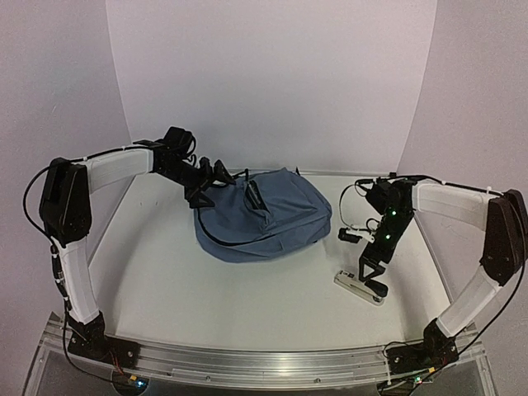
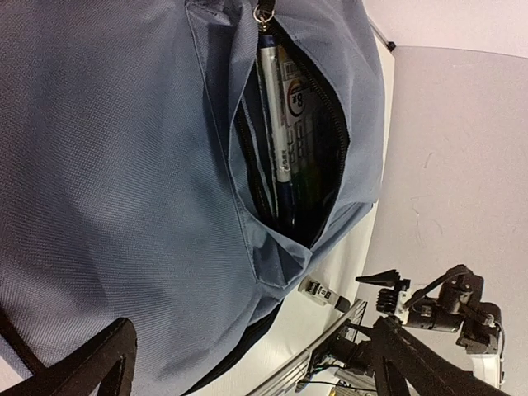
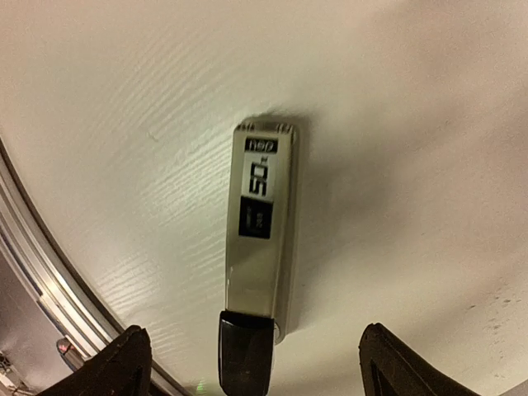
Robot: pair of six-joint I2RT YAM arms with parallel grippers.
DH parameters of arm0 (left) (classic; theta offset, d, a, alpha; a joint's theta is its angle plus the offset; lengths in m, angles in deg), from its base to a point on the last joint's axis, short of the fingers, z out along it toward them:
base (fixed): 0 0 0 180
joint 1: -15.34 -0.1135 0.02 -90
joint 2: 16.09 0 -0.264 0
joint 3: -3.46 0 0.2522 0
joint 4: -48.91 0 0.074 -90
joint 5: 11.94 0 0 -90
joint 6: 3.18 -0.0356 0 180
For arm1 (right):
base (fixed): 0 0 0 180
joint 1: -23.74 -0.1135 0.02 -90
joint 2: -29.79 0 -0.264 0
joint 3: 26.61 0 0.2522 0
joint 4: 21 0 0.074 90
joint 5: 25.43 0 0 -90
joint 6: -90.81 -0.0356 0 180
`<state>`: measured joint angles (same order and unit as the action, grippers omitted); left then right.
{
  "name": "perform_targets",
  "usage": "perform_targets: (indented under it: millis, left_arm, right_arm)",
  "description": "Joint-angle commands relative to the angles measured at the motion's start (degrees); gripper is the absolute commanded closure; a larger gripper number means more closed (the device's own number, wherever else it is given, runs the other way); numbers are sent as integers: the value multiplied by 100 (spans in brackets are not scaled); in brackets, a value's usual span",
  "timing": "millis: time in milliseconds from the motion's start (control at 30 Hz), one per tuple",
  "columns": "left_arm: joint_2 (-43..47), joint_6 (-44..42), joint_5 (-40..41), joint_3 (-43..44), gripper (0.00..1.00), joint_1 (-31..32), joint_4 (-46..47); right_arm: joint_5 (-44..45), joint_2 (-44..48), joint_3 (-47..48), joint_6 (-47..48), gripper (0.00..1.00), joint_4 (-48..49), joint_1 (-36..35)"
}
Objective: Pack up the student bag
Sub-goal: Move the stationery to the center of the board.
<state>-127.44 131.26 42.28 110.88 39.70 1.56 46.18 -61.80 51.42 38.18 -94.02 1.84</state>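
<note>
subject of task: the student bag [image 1: 260, 216], slate-blue fabric, lies slumped on the table [image 1: 165, 280], towards the far side and near the middle, between the two arms. it is the largest item present.

bag condition: in the left wrist view a zipped pocket [image 2: 318, 157] stands open, with its metal zipper pull [image 2: 264, 14] at the top end of the opening. inside the pocket are pens [image 2: 279, 140], one with a pale printed barrel and one dark, lying lengthwise along the opening. further printed material sits behind them; what it is cannot be read.

left arm: the left fingers [image 2: 91, 367] are spread wide with nothing held. they are over the bag's fabric beside the open pocket, at the bag's far left edge in the top view. contact with the fabric cannot be confirmed.

right arm: the right fingers [image 3: 124, 363] are also spread wide and empty, poised above a pale oblong item [image 3: 260, 231] with a black end. it lies flat on the table, well apart from the bag, at the near right. the item sits between the two fingertips in the right wrist view, untouched. its label shows "50"; its type cannot be told.
</note>
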Motion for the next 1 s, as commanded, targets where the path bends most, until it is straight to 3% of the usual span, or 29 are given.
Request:
perform_targets:
  millis: [0,200,267,400,567,800,967]
  left_arm:
    - [629,-169,195,-41,0,8,15]
    - [1038,-439,651,-59,0,6,-88]
    - [1165,-541,806,-76,0,9,-87]
    - [1370,-739,997,-192,0,4,-29]
    - [1736,-842,1188,-551,0,-5,271]
    - [1847,-863,1531,-421,0,-73,-385]
    - [1944,-822,1304,-521,0,-96,-652]
  right_arm:
    - [543,293,-525,556,15,136,-55]
    - [995,409,-1212,541,29,818,-72]
    - [1086,397,-1216,467,37,1004,-71]
    - [776,418,-839,417,67,1044,-168]
    - [599,284,-574,684,81,1346,-1072]
    - [439,-898,548,504,86,1695,-2414]
    - [719,-1677,1478,757,81,1862,-3144]
